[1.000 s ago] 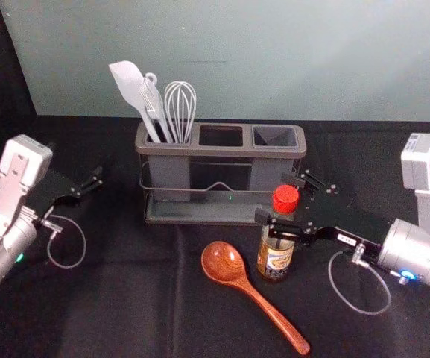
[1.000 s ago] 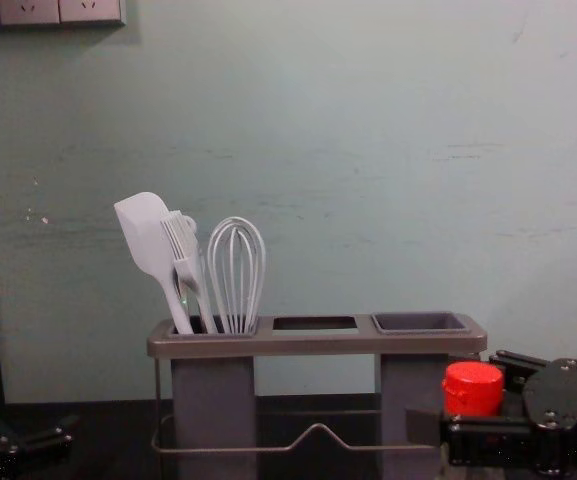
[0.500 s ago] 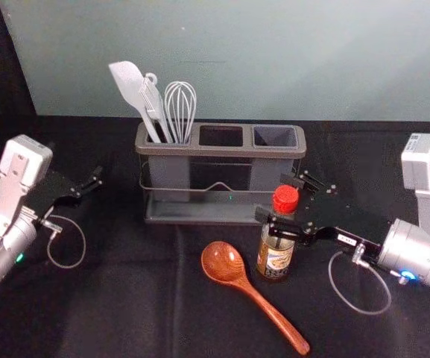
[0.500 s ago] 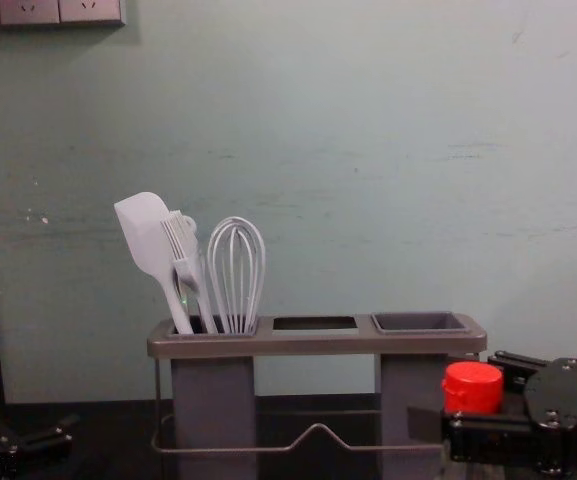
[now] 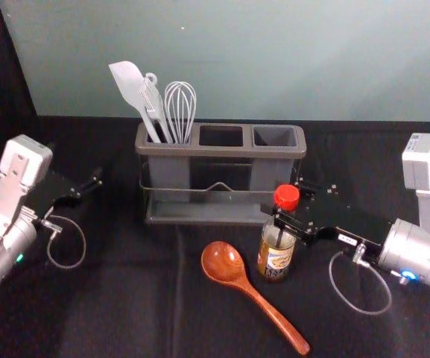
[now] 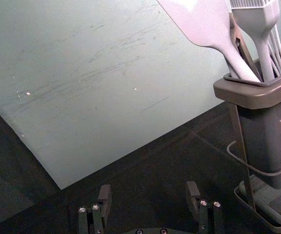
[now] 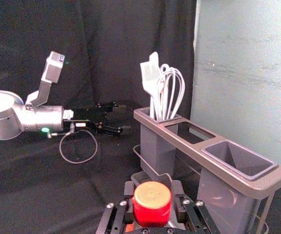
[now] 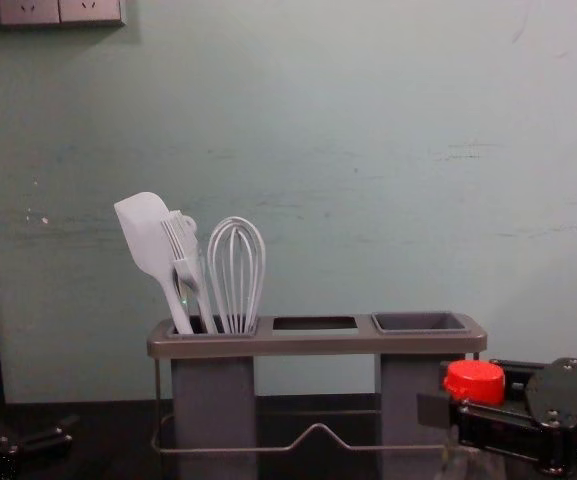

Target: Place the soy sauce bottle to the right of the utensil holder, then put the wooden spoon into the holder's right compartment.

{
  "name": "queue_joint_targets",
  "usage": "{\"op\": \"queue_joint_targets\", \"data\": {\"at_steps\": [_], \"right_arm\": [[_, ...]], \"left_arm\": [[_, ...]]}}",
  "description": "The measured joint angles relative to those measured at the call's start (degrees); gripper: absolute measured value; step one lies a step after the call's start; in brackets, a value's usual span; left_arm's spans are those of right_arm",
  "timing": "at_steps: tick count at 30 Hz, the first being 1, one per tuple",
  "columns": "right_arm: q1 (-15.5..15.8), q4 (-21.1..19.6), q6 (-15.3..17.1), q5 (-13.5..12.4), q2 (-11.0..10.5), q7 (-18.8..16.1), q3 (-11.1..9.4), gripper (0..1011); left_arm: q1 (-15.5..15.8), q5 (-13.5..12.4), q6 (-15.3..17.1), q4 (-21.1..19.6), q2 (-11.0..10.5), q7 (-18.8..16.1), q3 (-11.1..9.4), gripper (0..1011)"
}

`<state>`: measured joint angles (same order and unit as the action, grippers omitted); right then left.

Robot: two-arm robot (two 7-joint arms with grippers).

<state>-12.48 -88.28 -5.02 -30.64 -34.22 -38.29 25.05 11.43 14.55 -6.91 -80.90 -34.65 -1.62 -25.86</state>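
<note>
My right gripper [image 5: 286,212] is closing on the soy sauce bottle [image 5: 276,259] just below its red cap. The bottle stands in front of the holder's right part. In the right wrist view the red cap [image 7: 152,204] sits between the fingers of my right gripper [image 7: 153,189]. The wooden spoon [image 5: 223,261] lies left of the bottle, its handle slanting toward the front right. The utensil holder [image 5: 222,151] has white utensils in its left compartment; its right compartment [image 5: 275,136] holds nothing. My left gripper [image 5: 95,181] stays parked at the left; in its wrist view, the left gripper [image 6: 149,190] is open.
A spatula [image 5: 130,83], a brush and a whisk [image 5: 179,108] rise above the holder's left end. Behind the black-covered table [image 5: 125,306] stands a pale wall [image 5: 237,60]. Black cloth surface extends to the right of the holder.
My right gripper's fingers have closed in on the bottle's neck. The cap has shifted very slightly, while the spoon, the holder and my left arm have stayed put.
</note>
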Motion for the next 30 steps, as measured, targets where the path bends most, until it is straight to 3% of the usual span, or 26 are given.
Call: {"op": "queue_joint_targets", "data": {"at_steps": [1,5,18,25,30], "right_arm": [[0.0,0.0,0.0,0.0,0.0,0.0,0.0,468],[0.0,0.0,0.0,0.0,0.0,0.0,0.0,385],[0.6,-1.1,-0.3,-0.4,-0.6,0.1,-0.6,382],[2.4,-4.7,0.0,-1.3,-2.4,1.3,-2.5,382],[5.6,-8.0,0.2,-2.5,-4.8,3.6,-5.7,382]], "left_arm": [[0.0,0.0,0.0,0.0,0.0,0.0,0.0,1005],[0.0,0.0,0.0,0.0,0.0,0.0,0.0,1005],[0.0,0.0,0.0,0.0,0.0,0.0,0.0,1005],[0.0,0.0,0.0,0.0,0.0,0.0,0.0,1005],[0.0,0.0,0.0,0.0,0.0,0.0,0.0,1005]]}}
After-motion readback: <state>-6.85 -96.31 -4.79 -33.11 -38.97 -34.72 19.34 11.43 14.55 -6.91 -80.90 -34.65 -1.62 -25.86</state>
